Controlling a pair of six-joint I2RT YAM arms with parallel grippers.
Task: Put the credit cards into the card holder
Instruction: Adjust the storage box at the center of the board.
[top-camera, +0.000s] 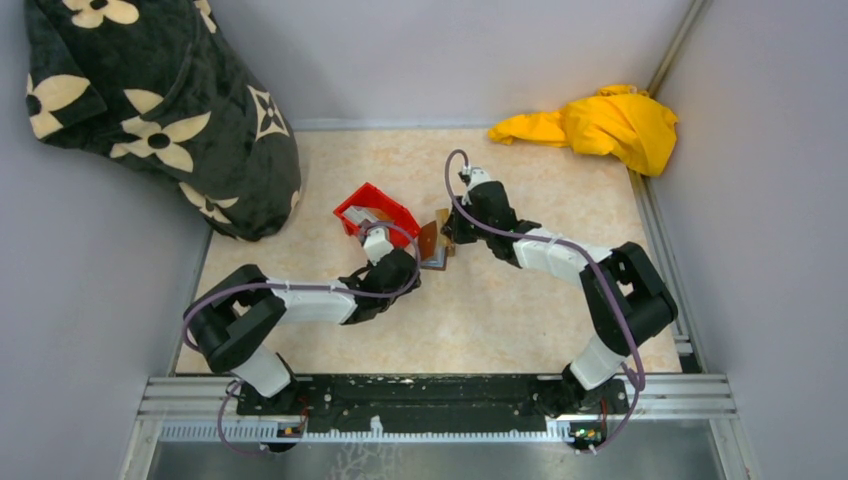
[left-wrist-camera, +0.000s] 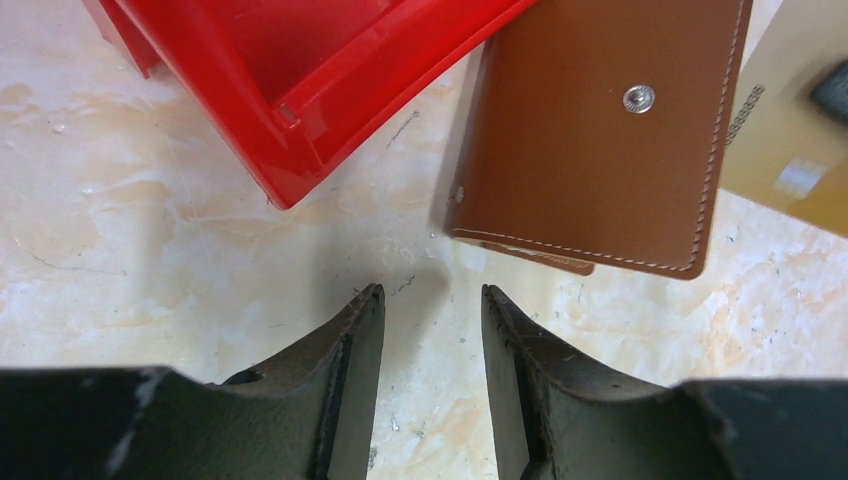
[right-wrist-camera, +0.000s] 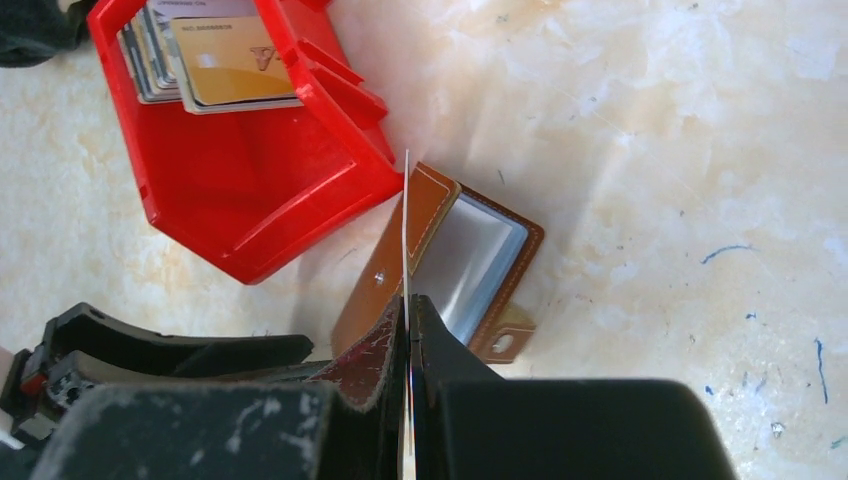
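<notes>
The brown card holder (right-wrist-camera: 378, 285) lies opened on the table beside the red bin, its clear pocket (right-wrist-camera: 470, 255) facing up. My right gripper (right-wrist-camera: 408, 300) is shut on one credit card (right-wrist-camera: 407, 215), seen edge-on, its far edge standing over the holder's fold. In the left wrist view that card (left-wrist-camera: 790, 150) shows tan at the top right, beyond the card holder (left-wrist-camera: 600, 140). My left gripper (left-wrist-camera: 428, 295) is open and empty, just short of the holder's near edge. Several more credit cards (right-wrist-camera: 225, 60) stand in the red bin. From above, both grippers meet at the card holder (top-camera: 431, 245).
The red bin (top-camera: 372, 205) sits tilted just left of the holder, touching its corner. A black flower-patterned blanket (top-camera: 150, 100) fills the back left. A yellow cloth (top-camera: 600, 125) lies at the back right. Grey walls enclose the table.
</notes>
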